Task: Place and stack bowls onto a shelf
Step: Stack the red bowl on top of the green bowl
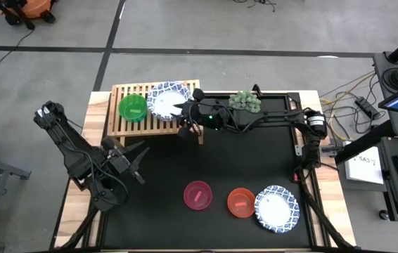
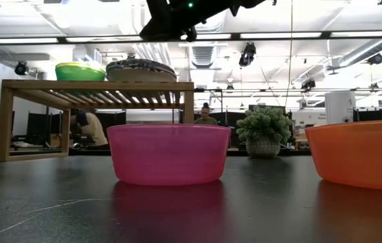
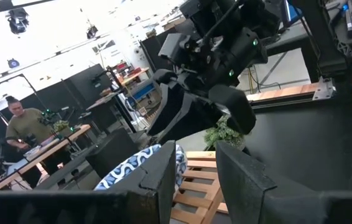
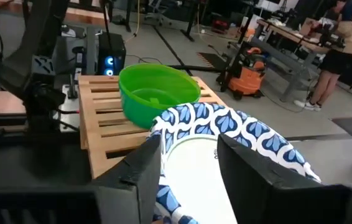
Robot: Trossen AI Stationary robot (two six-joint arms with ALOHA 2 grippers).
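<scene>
Bowls first, nearest to farthest: three wait on the black tabletop mat (image 1: 185,161) — a small pink plastic bowl (image 1: 198,195), a small orange-red plastic bowl (image 1: 240,202) and a wide shallow white bowl with a blue patterned rim (image 1: 277,208).

Past them, the left gripper (image 1: 137,160) hangs over the mat's left side, part-open with nothing between its fingers.

Farther back, on the low light-wood slatted shelf (image 1: 118,125), two are home: a small green plastic bowl (image 1: 133,107) and, just beside it, a second blue-rimmed white bowl (image 1: 167,100) (whether more sit stacked beneath it, I can't tell). The right gripper (image 1: 185,109) sits at that bowl's rim, fingers spread either side of the rim, looking released.

So two visibly shelved, three left, five counted. A small green potted plant (image 1: 245,101) stands beyond, not part of the job.
</scene>
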